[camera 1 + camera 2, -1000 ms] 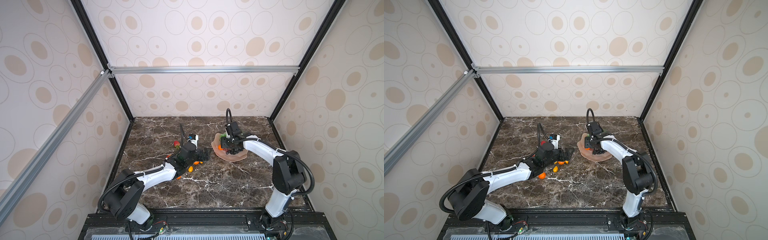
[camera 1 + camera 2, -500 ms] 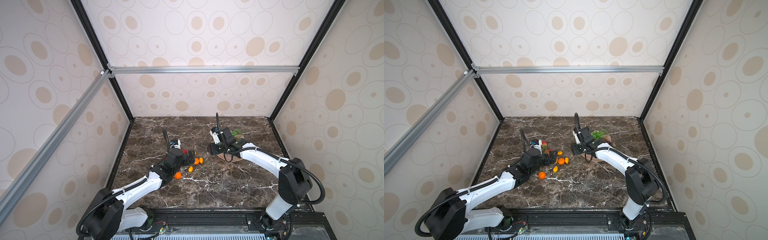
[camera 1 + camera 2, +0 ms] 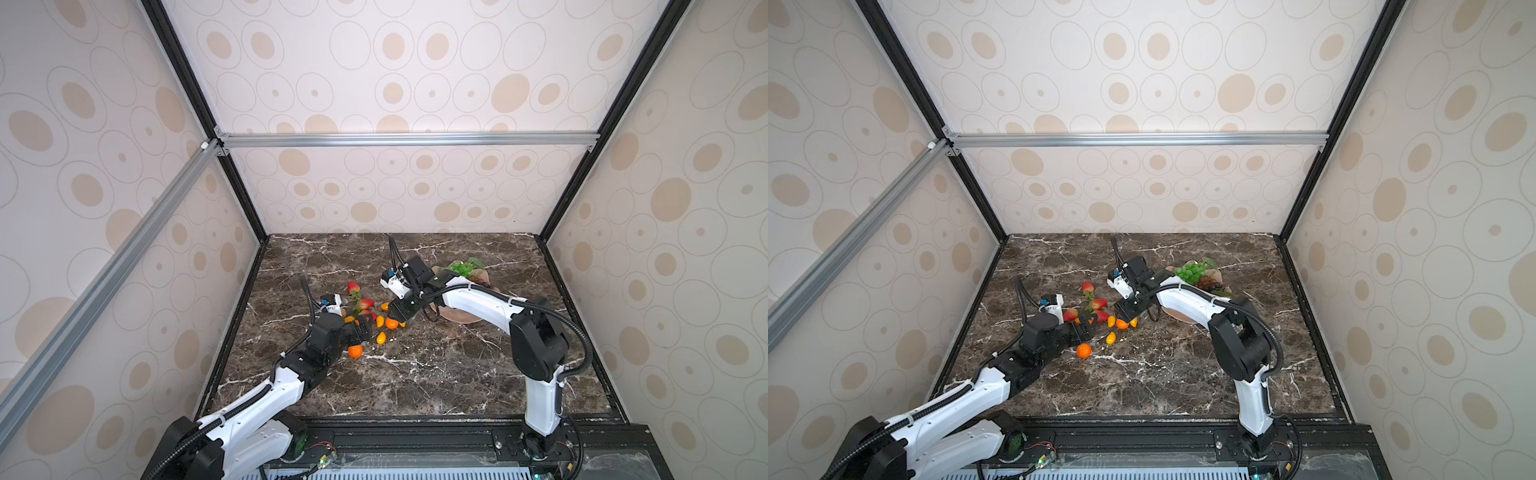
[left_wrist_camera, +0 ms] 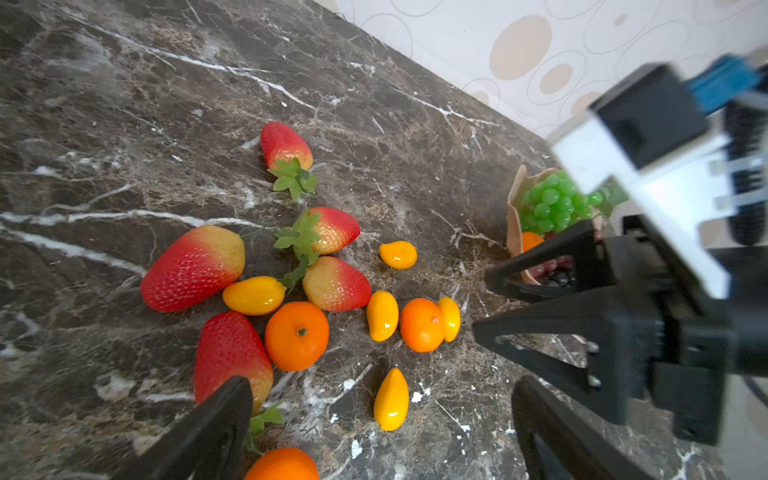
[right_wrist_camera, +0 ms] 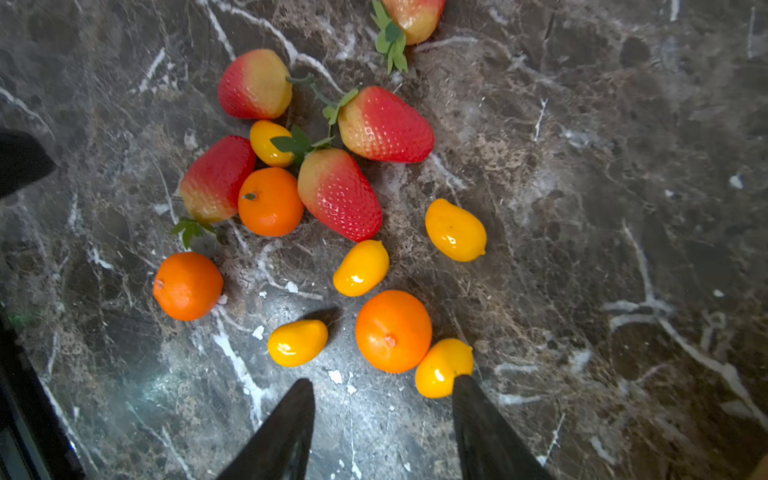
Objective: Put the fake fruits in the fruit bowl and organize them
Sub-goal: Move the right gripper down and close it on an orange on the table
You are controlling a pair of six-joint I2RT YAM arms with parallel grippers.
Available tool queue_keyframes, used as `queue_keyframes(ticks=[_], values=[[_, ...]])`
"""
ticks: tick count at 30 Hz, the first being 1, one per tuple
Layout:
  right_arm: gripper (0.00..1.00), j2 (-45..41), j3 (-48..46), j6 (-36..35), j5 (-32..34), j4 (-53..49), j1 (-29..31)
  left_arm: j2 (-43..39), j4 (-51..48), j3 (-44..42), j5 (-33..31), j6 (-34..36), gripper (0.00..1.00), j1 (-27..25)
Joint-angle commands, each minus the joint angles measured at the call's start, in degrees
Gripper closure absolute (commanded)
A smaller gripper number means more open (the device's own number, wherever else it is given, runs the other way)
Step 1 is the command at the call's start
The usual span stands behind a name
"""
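The marble table (image 3: 415, 374) is clear to work on, but both my arms converge on one loose heap of fake fruits left of centre. I judge the chief hazard to be my left gripper (image 4: 381, 382) and right gripper (image 5: 382, 382) colliding there, since in both top views they stand near one another with only small fruit between. The fruit bowl (image 3: 457, 318) sits right of centre toward the far side and holds a green grape bunch (image 3: 1190, 272) and a dark bunch (image 3: 1210, 284). My right forearm crosses above it, so a low swing to the bowl could shove it or spill the grapes. Five strawberries lie on the table, the largest strawberry (image 4: 193, 268) at the heap's left. Several have leaves touching, so lifting one may drag a neighbour. The tangerine (image 5: 393, 331) just ahead of my right fingertips is round and glossy. It touches a kumquat (image 5: 442, 368) that appears to rest against one fingertip, and an off-centre squeeze could squirt either away. As to pose, my right arm stretches left and low with the wrist pitched down, jaws partly apart and empty. My left arm reaches low from the near left corner, jaws at full spread and empty. One left finger overlaps a second strawberry (image 4: 230, 357), and a loose kumquat (image 4: 390, 399) lies between the fingers, so a careless closure could pinch both.
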Motion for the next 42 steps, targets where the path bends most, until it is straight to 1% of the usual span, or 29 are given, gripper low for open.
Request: queue_keyframes(ticks=[1,5,7,9,16,25,37,42], values=[[0.44,3.1,4.0,-4.4,-1.1,-6.3,1.0,-3.1,1.4,-1.2,4.3,0.9,0.02,1.9],[0.43,6.0,7.2,-5.5,0.0,-8.5,1.3,-5.6,3.8,-3.9,9.0,0.4,0.02,5.7],[0.43,7.2,8.5,-5.8,0.3,-9.4,1.3,-5.9,4.9,-4.5,11.0,-0.2,0.02,6.7],[0.42,8.6,9.9,-6.1,0.8,-10.3,1.4,-5.9,5.5,-4.8,11.6,-0.4,0.02,7.0],[0.40,11.6,12.4,-7.0,2.6,-11.7,1.9,-6.8,5.5,-5.2,10.9,-0.3,0.02,7.4],[0.40,14.0,14.6,-7.3,2.2,-13.0,2.1,-7.0,6.3,-5.7,11.5,-0.8,0.02,7.7],[0.41,15.8,15.6,-7.6,3.6,-13.7,2.3,-7.4,7.2,-6.5,12.0,-1.4,0.02,7.9],[0.44,16.6,16.4,-7.4,4.2,-14.3,2.3,-7.4,7.2,-6.5,12.1,-1.7,0.02,8.0]])
